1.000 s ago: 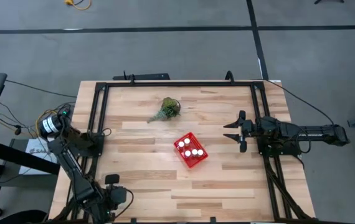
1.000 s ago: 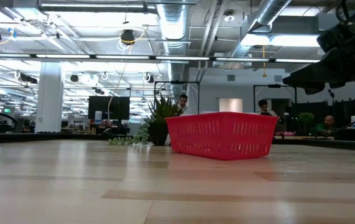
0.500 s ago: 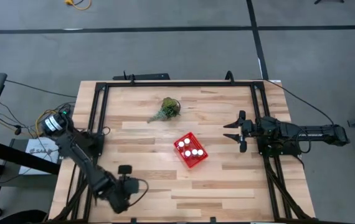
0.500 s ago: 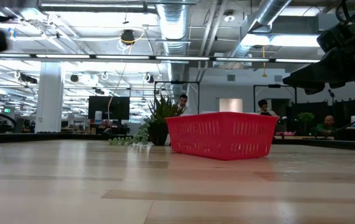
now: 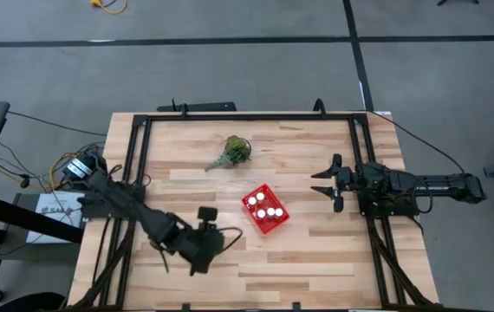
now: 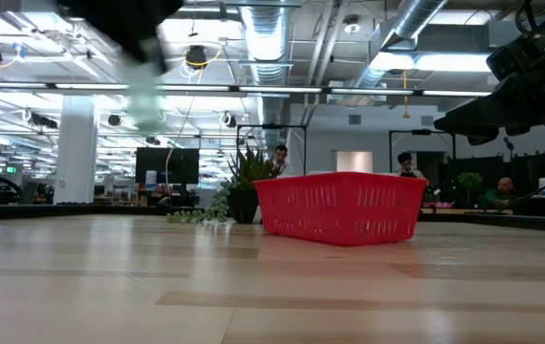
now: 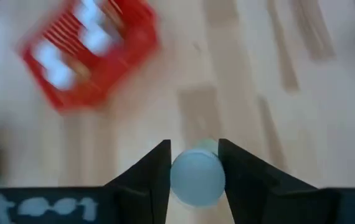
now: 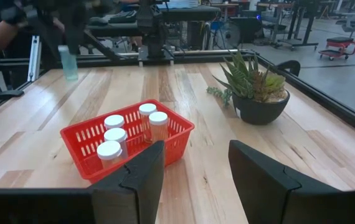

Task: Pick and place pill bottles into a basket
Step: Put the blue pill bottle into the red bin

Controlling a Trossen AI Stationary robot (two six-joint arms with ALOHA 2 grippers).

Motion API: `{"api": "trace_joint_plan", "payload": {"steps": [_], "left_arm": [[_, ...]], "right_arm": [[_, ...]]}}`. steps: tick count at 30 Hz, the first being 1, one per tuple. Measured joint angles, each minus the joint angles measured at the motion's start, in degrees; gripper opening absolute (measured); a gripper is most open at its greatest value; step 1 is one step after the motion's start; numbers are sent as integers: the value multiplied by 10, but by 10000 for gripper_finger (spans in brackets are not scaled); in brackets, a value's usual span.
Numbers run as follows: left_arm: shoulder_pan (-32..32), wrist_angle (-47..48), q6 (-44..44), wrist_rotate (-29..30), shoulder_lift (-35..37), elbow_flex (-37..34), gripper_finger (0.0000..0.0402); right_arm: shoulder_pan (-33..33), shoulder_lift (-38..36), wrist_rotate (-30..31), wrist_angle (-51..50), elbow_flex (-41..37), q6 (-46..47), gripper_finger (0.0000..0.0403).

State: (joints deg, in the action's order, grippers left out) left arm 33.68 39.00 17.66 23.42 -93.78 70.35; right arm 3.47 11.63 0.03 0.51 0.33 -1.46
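Note:
The red basket [image 5: 265, 209] stands at mid-table and holds several white-capped pill bottles [image 8: 116, 138]. It also shows in the low view [image 6: 339, 206] and, blurred, in the left wrist view [image 7: 90, 50]. My left gripper [image 5: 204, 246] hovers to the near left of the basket, shut on one more pill bottle [image 7: 196, 178]. That bottle shows blurred in the low view [image 6: 143, 96] and far off in the right wrist view [image 8: 68, 62]. My right gripper [image 5: 329, 184] waits open and empty at the table's right side, facing the basket. My left gripper pinches the pill bottle between its two fingers, one finger [image 7: 156, 177] on either side of the round cap [image 7: 196, 186]. The fingers come from above, pointing down. The bottle hangs upright below them, lifted clear of the table.
A green leafy plant [image 5: 234, 152] in a dark pot [image 8: 255, 102] stands on the far side of the basket. A black frame [image 5: 247, 116] runs around the table. People sit in the room beyond the table.
My left gripper has swung from the table's near left corner toward the right and far side, toward the basket, carrying the bottle clear of the table. It has come into the low view at the upper left.

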Motion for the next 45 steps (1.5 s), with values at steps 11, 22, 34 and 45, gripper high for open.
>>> {"api": "trace_joint_plan", "payload": {"steps": [11, 22, 34, 45], "left_arm": [[-122, -176, -186, -65, 0, 32, 111], [-180, -246, -225, -135, -27, 15, 106], [-194, -274, -266, -138, -95, 15, 107], [-224, -295, -286, -177, -95, 16, 109]], "right_arm": [[0, 0, 0, 0, 0, 0, 173], [0, 0, 0, 0, 0, 0, 173], [0, 0, 0, 0, 0, 0, 173], [0, 0, 0, 0, 0, 0, 173]]}}
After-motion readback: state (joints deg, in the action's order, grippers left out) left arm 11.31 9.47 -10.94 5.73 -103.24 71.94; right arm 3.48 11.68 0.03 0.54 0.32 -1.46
